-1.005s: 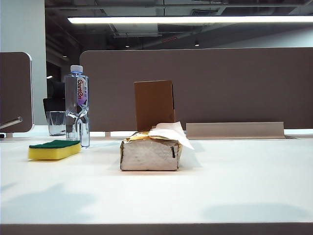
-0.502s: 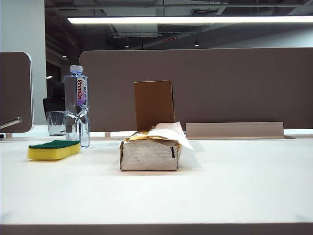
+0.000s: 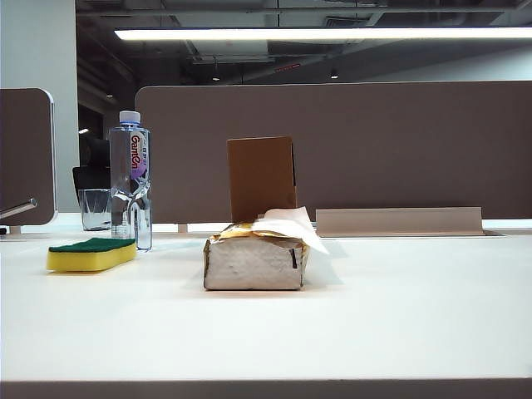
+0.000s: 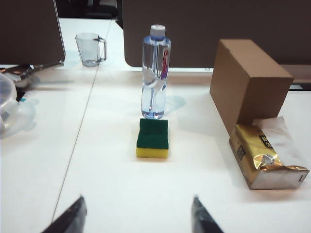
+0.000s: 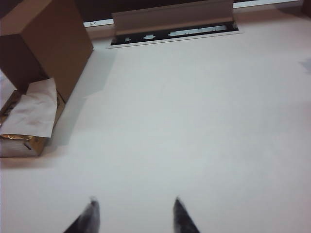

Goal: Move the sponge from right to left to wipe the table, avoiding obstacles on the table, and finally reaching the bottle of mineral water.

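The yellow sponge [image 3: 91,253] [image 4: 152,138], green layer up, lies on the white table [image 3: 399,316] right beside the bottle of mineral water [image 3: 130,179] [image 4: 155,70] at the left. The obstacles stand mid-table: a silvery tissue pack [image 3: 256,256] [image 4: 266,158] [image 5: 26,121] and behind it an upright brown cardboard box [image 3: 262,177] [image 4: 248,82] [image 5: 41,41]. My left gripper [image 4: 137,198] hangs open well above the table, back from the sponge, nothing between its fingers. My right gripper [image 5: 134,200] is open and empty over bare tabletop, off to the side of the tissue pack. Neither gripper shows in the exterior view.
A short clear glass cup [image 3: 96,209] [image 4: 91,48] stands behind the bottle. Brown partition panels [image 3: 374,141] close the back. A grey cable tray [image 3: 399,221] [image 5: 172,22] lies at the back right. Clear plastic items [image 4: 9,104] sit at the far left.
The arm shadows on the front of the table have shrunk and vanished from the exterior view. Sponge, bottle, box and tissue pack have not moved.
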Controlling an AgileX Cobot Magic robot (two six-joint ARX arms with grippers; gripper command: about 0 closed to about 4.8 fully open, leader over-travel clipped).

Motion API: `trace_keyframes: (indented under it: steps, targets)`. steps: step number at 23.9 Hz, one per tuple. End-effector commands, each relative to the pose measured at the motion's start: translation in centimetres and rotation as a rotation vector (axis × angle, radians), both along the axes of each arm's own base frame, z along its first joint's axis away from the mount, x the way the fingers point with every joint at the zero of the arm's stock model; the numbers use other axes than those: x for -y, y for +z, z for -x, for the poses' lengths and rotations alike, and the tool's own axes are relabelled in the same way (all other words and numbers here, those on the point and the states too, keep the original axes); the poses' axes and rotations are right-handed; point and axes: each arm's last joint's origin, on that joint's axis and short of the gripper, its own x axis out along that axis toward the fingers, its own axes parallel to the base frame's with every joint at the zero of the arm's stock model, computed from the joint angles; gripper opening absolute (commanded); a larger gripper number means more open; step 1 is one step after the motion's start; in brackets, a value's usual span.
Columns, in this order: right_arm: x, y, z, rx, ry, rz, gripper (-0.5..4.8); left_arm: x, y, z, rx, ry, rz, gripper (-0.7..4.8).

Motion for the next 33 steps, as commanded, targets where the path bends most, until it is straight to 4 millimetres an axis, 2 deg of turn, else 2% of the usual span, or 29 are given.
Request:
trace_keyframes:
  steps: [1, 4, 6, 8, 12, 16, 19, 20, 21, 23, 25, 28, 33]
  targets:
    - [0.1, 0.4, -0.2, 0.091, -0.028, -0.019, 1.54, 0.0, -0.6, -0.9, 0.005, -0.005, 0.0, 2.73]
    - [0.1, 0.1, -0.8, 0.105, -0.036, -0.018, 1.52, 0.0, -1.0, -1.6, 0.023, -0.027, 0.006, 2.56]
    - [0.1, -0.3, -1.4, 0.116, -0.044, -0.049, 1.52, 0.0, -1.3, -2.3, 0.047, -0.052, 0.008, 2.09]
    - [0.1, -0.4, -1.8, 0.129, -0.046, -0.058, 1.51, 0.0, -1.8, -2.9, 0.057, -0.052, 0.015, 2.1]
    - [0.1, -1.0, -2.7, 0.162, -0.046, -0.059, 1.41, 0.0, -4.0, -4.7, 0.035, -0.052, 0.042, 2.09]
    - [0.1, -2.3, -3.9, 0.16, -0.047, -0.065, 0.8, -0.1, -5.2, -5.9, 0.064, -0.047, 0.072, 1.97]
    - [0.1, -3.7, -5.0, 0.161, -0.057, -0.1, 0.38, -0.2, -6.3, -6.7, 0.068, -0.03, 0.07, 1.1]
    - [0.1, -4.0, -5.3, 0.17, -0.061, -0.107, 0.28, -0.2, -6.7, -6.9, 0.063, -0.03, 0.071, 0.96]
    - [0.1, -4.5, -5.6, 0.177, -0.062, -0.108, -0.09, -0.2, -7.2, -7.2, 0.058, -0.027, 0.071, 0.74]
    - [0.1, -5.5, -6.2, 0.174, -0.071, -0.106, -0.09, -0.3, -8.3, -7.7, 0.041, -0.012, 0.07, 0.47]
    - [0.1, -6.7, -6.7, 0.15, -0.074, -0.104, -0.09, -0.3, -9.5, -8.2, 0.034, -0.002, 0.068, 0.42]
    - [0.1, -7.6, -7.1, 0.133, -0.077, -0.103, -0.09, -0.4, -10.5, -8.6, 0.04, -0.003, 0.068, -0.06]
    - [0.1, -9.4, -7.7, 0.106, -0.077, -0.096, -0.09, -0.4, -12.0, -9.3, 0.063, -0.004, 0.067, -0.05]
